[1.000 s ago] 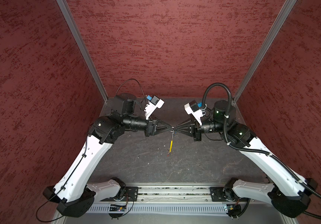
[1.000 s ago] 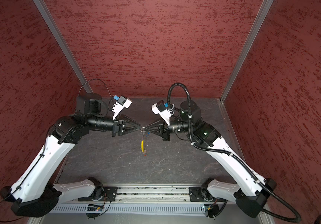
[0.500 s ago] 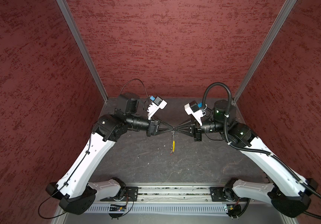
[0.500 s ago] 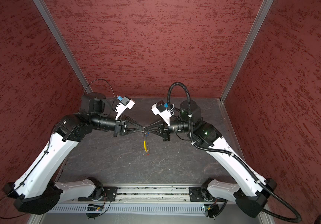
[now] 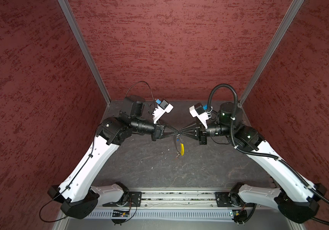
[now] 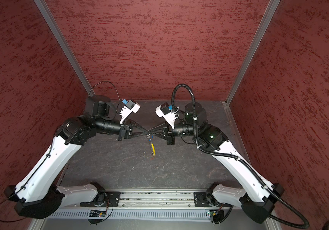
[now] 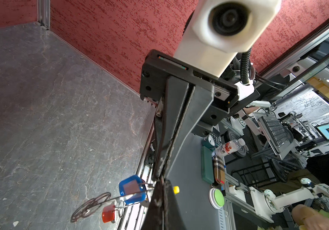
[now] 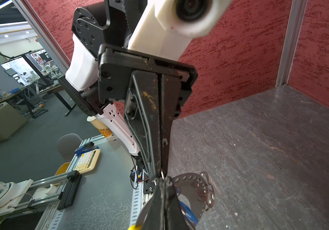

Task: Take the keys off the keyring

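Note:
My left gripper (image 5: pixel 176 133) and right gripper (image 5: pixel 181 133) meet tip to tip above the middle of the table, both shut on the top of the keyring (image 5: pixel 177 144). The thin silvery loop hangs below them, and its yellow sleeve (image 5: pixel 182 149) is plain in both top views (image 6: pixel 153 149). In the left wrist view the blue-headed key (image 7: pixel 131 189) and the red-headed key (image 7: pixel 109 216) dangle beside my left gripper (image 7: pixel 160 180), with a small split ring (image 7: pixel 121 209) between them. The right wrist view shows my right gripper (image 8: pixel 162 179) and part of the blue key (image 8: pixel 187 212). The pinched spot is hidden.
The dark stone-patterned table (image 5: pixel 139 171) is walled in red on three sides. A metal rail (image 5: pixel 175 201) carrying both arm bases runs along the front edge.
My left gripper has closed fully at the top of the keyring. The left arm has shifted a little toward the right. The hanging loop has swung slightly right.

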`<move>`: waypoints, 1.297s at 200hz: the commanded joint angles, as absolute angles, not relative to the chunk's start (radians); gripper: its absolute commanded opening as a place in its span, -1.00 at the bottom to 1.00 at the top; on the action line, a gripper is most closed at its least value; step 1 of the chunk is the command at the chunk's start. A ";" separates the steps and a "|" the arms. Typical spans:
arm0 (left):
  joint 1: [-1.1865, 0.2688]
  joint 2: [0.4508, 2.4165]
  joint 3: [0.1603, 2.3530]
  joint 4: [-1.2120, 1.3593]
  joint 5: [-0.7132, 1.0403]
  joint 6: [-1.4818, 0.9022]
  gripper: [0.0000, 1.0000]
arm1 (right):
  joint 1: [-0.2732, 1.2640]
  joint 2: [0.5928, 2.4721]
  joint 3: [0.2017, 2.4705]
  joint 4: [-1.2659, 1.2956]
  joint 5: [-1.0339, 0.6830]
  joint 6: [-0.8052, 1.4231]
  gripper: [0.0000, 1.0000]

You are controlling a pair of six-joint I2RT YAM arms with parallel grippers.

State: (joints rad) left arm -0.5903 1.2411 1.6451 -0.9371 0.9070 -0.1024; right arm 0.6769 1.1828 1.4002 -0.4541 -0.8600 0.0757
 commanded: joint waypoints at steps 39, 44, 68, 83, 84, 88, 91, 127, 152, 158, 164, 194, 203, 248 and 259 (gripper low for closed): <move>-0.641 1.137 1.513 -0.698 0.763 -0.137 -1.00 | 0.686 1.151 1.374 -0.252 -0.801 0.157 -1.00; -0.643 1.123 1.494 -0.660 0.754 -0.144 -1.00 | 0.687 1.146 1.366 -0.237 -0.789 0.164 -1.00; -0.643 1.051 1.372 -0.465 0.717 -0.175 -1.00 | 0.692 1.107 1.298 -0.143 -0.731 0.194 -0.50; -0.643 1.012 1.306 -0.355 0.708 -0.188 -1.00 | 0.692 1.082 1.257 -0.090 -0.714 0.212 -0.25; -0.643 1.010 1.303 -0.346 0.707 -0.189 -1.00 | 0.691 1.081 1.255 -0.087 -0.714 0.213 -0.23; -0.644 0.998 1.285 -0.314 0.706 -0.190 -1.00 | 0.693 1.074 1.246 -0.074 -0.711 0.217 -0.18; -0.644 0.992 1.269 -0.289 0.705 -0.194 -1.00 | 0.692 1.069 1.238 -0.061 -0.710 0.220 -0.15; -0.644 0.932 1.144 -0.051 0.708 -0.230 -1.00 | 0.693 1.036 1.152 0.081 -0.701 0.292 -0.02; -0.644 0.934 1.127 0.000 0.734 -0.239 -1.00 | 0.693 1.044 1.132 0.135 -0.721 0.329 0.01; -0.644 0.933 1.123 0.006 0.738 -0.241 -1.00 | 0.693 1.046 1.132 0.136 -0.724 0.329 0.01; -0.643 0.934 1.123 0.006 0.745 -0.241 -1.00 | 0.695 1.046 1.129 0.138 -0.724 0.331 0.02; -0.642 0.925 1.115 0.023 0.760 -0.243 -1.00 | 0.694 1.042 1.108 0.164 -0.735 0.347 0.04; -0.643 0.925 1.111 0.031 0.766 -0.247 -1.00 | 0.696 1.043 1.097 0.183 -0.750 0.358 0.04; -0.638 0.926 1.114 0.041 0.797 -0.258 -1.00 | 0.697 1.029 1.078 0.176 -0.736 0.351 0.04; -0.635 0.930 1.116 0.043 0.812 -0.263 -1.00 | 0.698 1.030 1.075 0.172 -0.752 0.349 0.05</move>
State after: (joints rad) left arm -0.6395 0.9352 1.1141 -0.0021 0.7700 -0.2474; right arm 0.6922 1.0485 1.0832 0.1383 -0.7372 0.3508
